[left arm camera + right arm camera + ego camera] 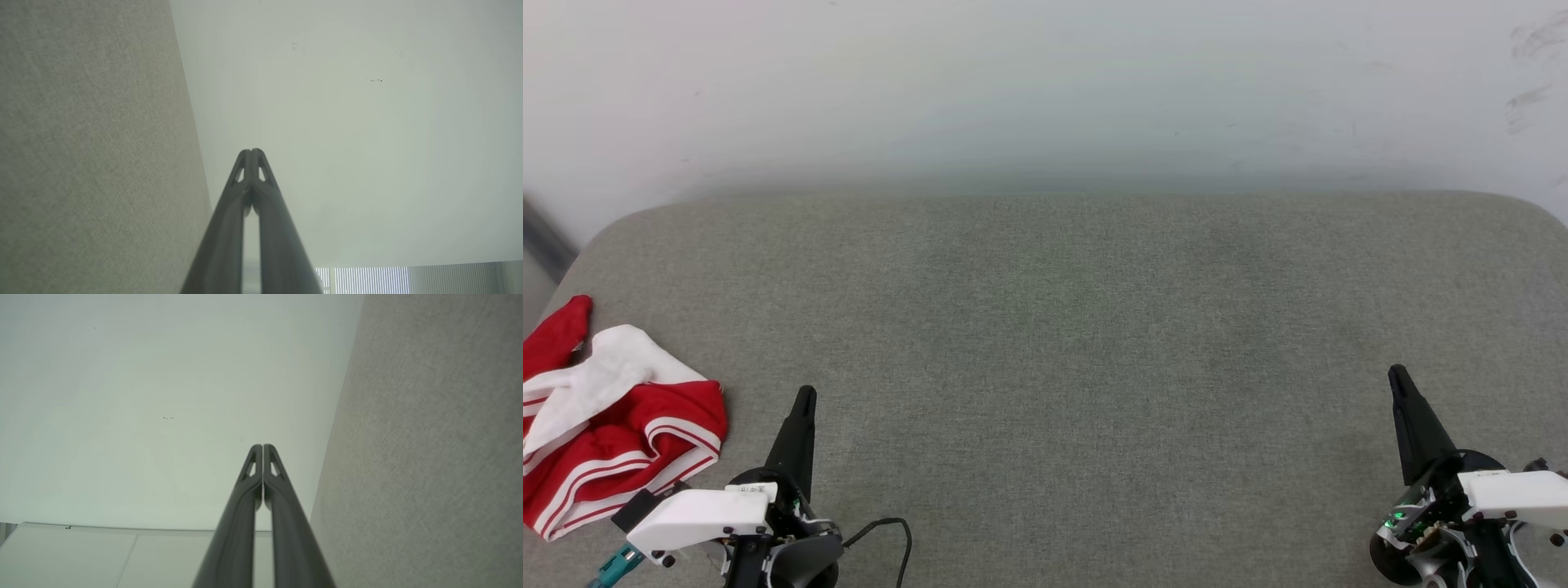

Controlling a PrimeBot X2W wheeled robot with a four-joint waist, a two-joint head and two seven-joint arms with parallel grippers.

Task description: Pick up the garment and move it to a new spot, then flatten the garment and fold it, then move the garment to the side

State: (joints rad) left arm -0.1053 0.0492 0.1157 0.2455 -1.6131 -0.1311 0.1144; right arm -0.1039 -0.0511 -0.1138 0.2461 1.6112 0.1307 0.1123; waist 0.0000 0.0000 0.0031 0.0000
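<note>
The garment (613, 425) lies crumpled at the left edge of the grey cushioned surface (1078, 343), red with a white sleeve and red-and-white striped trim; part of it runs off the view's left edge. My left gripper (805, 394) sits just right of it at the lower left, shut and empty, not touching the cloth. At the lower right my right gripper (1396, 374) is shut and empty too. In the left wrist view the left gripper (251, 151) has its tips pressed together; the right gripper (262, 446) looks the same in the right wrist view.
A pale wall (1045, 90) rises behind the grey surface. A black cable (890, 529) loops beside the left wrist. The surface's rounded left corner (596, 237) lies near the garment, with a drop beyond it.
</note>
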